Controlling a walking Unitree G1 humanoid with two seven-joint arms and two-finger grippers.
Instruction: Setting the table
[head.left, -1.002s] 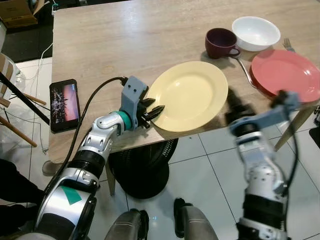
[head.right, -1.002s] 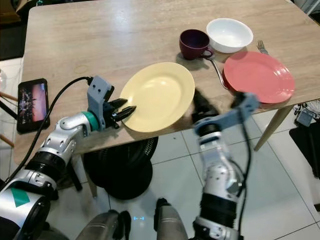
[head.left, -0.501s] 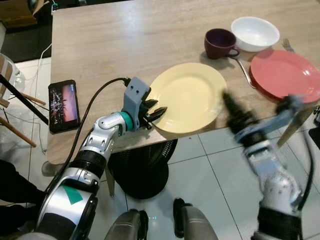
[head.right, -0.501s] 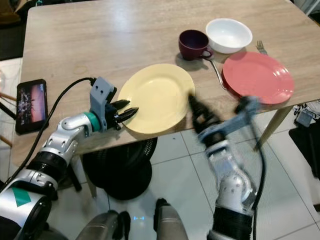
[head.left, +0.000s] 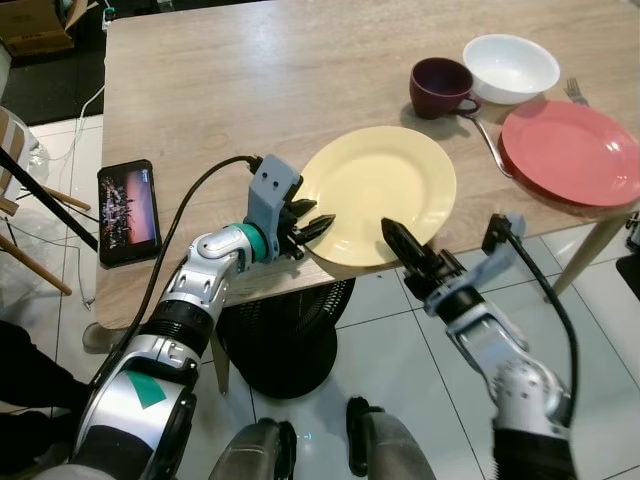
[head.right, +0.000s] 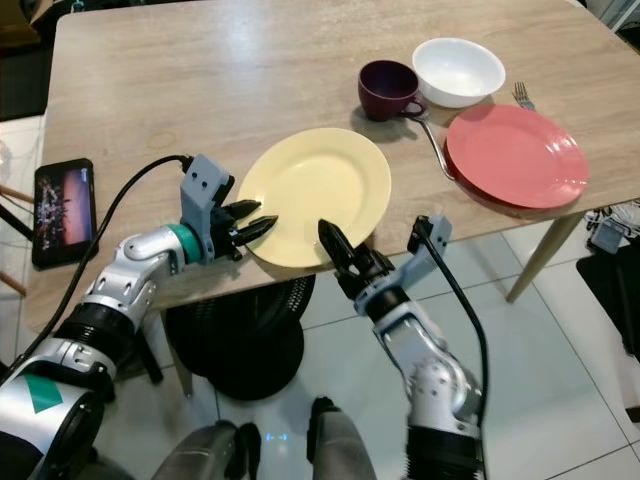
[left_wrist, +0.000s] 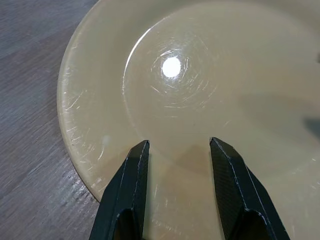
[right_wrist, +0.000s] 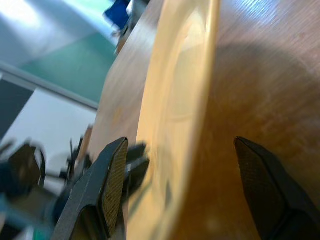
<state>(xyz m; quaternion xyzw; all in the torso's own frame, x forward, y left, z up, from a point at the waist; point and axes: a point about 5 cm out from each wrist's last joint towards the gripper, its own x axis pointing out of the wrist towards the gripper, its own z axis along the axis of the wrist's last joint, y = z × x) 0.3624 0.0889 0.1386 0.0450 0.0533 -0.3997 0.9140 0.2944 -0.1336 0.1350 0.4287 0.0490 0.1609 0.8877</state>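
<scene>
- The right gripper (head.left: 392, 231) reaches up from below the near edge of the wooden table (head.left: 250, 80), its black fingers spread wide; the fingertips sit at the near rim of the yellow plate (head.left: 380, 190), and in the right wrist view the plate's rim (right_wrist: 180, 100) runs edge-on between the two fingers (right_wrist: 107, 185); whether they touch the plate cannot be told.
- The left gripper (head.left: 312, 225) comes in from the left at table height; its fingers are parted to a narrow gap and point right over the plate's near-left rim; in the left wrist view both fingertips (left_wrist: 137, 155) lie above the plate's surface (left_wrist: 200, 75), apart from each other; contact with the plate cannot be told.
- The yellow plate lies flat near the table's near edge, its near rim hanging slightly past that edge; it sits between the two grippers, the left one at its left side and the right one at its near side.
- A phone (head.left: 129, 209) with a lit screen lies on the table's near-left corner, well apart from the plate.
- To the right of the yellow plate a red plate (head.left: 570, 150) lies at the table's right edge; a spoon (head.left: 490, 140) lies just beside its left rim.
- Farther back stand a dark purple mug (head.left: 442, 86) and, just right of it, a white bowl (head.left: 511, 66); a fork (head.left: 577, 92) lies at the far right by the red plate.
</scene>
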